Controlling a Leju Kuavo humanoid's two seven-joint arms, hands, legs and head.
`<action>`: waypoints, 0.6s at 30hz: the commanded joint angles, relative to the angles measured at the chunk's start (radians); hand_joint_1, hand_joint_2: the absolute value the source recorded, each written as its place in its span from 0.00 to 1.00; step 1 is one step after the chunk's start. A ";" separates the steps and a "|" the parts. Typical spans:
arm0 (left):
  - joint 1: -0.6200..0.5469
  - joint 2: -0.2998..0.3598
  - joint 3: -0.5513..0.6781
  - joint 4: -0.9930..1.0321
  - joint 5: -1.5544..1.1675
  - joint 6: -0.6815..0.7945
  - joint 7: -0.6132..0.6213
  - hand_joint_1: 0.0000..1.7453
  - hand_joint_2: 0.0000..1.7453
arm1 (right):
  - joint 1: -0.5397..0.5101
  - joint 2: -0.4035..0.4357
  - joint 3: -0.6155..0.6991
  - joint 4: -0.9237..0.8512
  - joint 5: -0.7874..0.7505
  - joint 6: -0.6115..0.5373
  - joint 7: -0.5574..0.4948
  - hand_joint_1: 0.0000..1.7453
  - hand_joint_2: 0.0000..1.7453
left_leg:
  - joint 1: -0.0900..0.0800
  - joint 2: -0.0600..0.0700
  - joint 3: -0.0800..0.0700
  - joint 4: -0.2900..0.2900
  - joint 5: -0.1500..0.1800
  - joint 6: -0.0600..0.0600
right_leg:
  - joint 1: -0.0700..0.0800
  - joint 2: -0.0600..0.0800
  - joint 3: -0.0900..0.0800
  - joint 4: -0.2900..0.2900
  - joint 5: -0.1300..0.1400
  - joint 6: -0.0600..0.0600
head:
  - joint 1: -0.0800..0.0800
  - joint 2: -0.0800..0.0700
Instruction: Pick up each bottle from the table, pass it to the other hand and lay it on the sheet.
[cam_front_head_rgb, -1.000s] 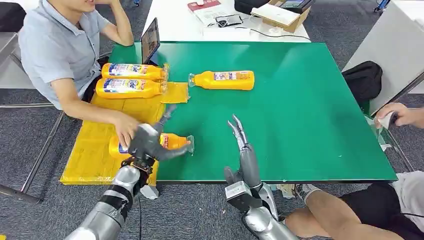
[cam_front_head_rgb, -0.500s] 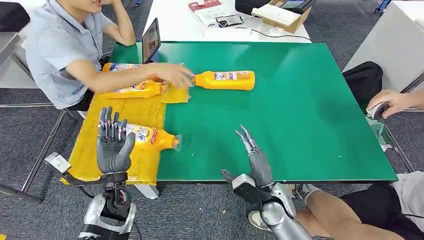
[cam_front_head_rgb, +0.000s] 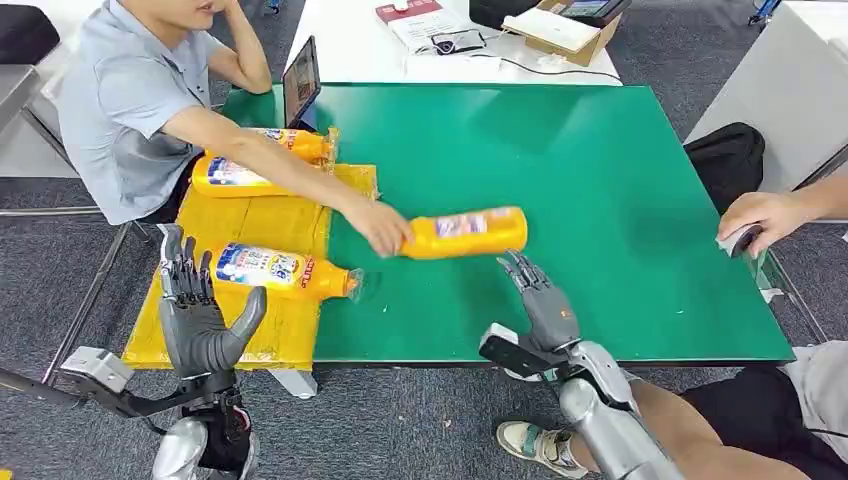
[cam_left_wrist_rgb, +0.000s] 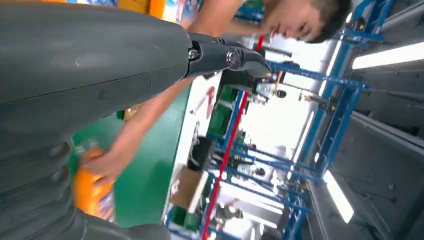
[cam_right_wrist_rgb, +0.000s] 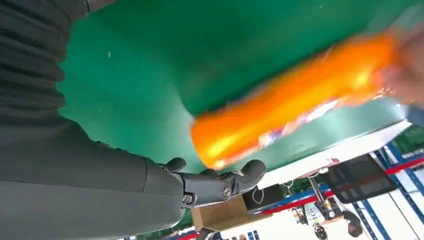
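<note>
We judge this the gap between bottles: our left hand (cam_front_head_rgb: 203, 320) hangs off the desk's near-left corner, fingers spread and holding nothing, and our right hand (cam_front_head_rgb: 545, 305) hovers over the near edge, fingers apart and bare. A person's hand (cam_front_head_rgb: 380, 227) holds the next bottle (cam_front_head_rgb: 465, 232) mid-desk, just beyond our right hand. Three bottles lie on the yellow sheet (cam_front_head_rgb: 290, 222). Next, our right hand must grip that bottle.

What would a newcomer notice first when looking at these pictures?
Probably the orange bottle that a person's hand grips by its neck over the green table, just beyond the right hand. Next, the left hand, raised with fingers spread, near a bottle lying on the yellow sheet.
</note>
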 joint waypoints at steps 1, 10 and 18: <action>-0.061 0.035 -0.055 0.069 -0.071 0.097 0.003 0.00 1.00 | -0.187 0.018 0.045 0.259 0.056 -0.012 0.014 0.00 1.00 | 0.001 0.002 0.005 0.000 -0.001 -0.002 | 0.001 0.003 0.004 0.000 -0.001 -0.003 | 0.000 0.000; -0.110 0.045 -0.078 0.121 -0.100 0.110 0.018 0.00 1.00 | -0.271 0.030 0.081 0.387 0.099 -0.026 0.032 0.00 1.00 | 0.001 0.001 0.005 -0.001 -0.001 -0.001 | 0.001 0.001 0.005 0.000 -0.001 -0.002 | 0.000 0.000; -0.153 0.050 -0.081 0.203 -0.084 0.096 0.061 0.00 1.00 | -0.369 0.078 0.073 0.545 0.061 0.057 0.023 0.00 1.00 | 0.001 0.003 0.007 0.000 -0.002 -0.002 | 0.001 0.003 0.006 0.000 -0.002 -0.003 | 0.000 0.000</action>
